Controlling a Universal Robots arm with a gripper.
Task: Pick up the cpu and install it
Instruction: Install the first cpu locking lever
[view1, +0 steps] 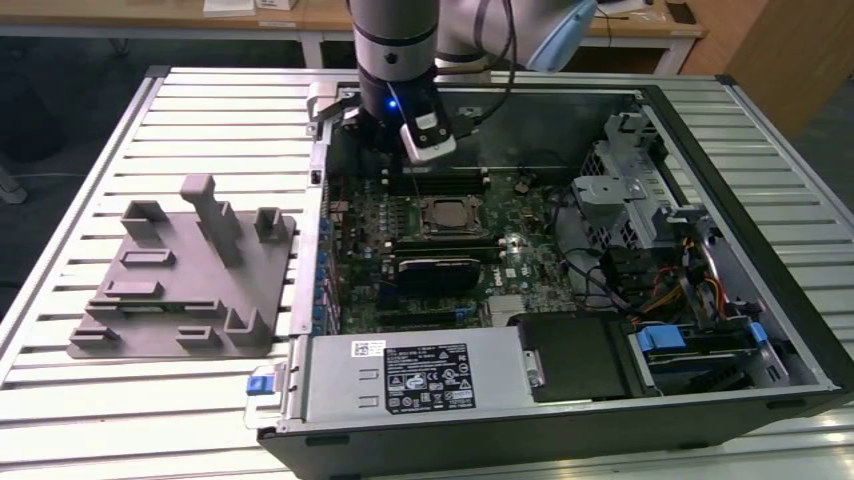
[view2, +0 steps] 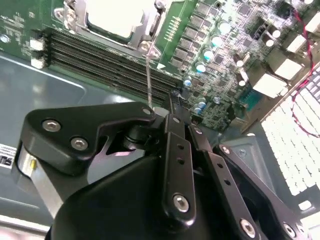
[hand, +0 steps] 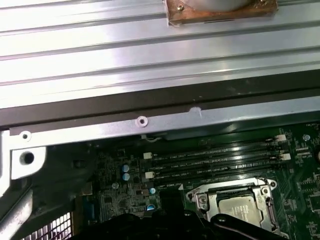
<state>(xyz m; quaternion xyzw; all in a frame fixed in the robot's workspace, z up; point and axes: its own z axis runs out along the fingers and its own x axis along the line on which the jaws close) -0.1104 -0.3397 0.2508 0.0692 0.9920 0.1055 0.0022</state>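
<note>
Soft, even light in the exterior view; the slatted table (view1: 214, 120) gleams pale. In the second wrist view the cpu (view2: 117, 17) glares washed-out white. In the first wrist view the motherboard (hand: 112, 197) lies shadowed.

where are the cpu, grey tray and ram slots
small square silver-topped cpu (hand: 242, 210): first wrist view, middle of metal top
large grey plastic tray with upright pegs (view1: 200, 285): exterior view, bare flat base
long black memory slots (hand: 215, 160): first wrist view, middle of the bank
</note>
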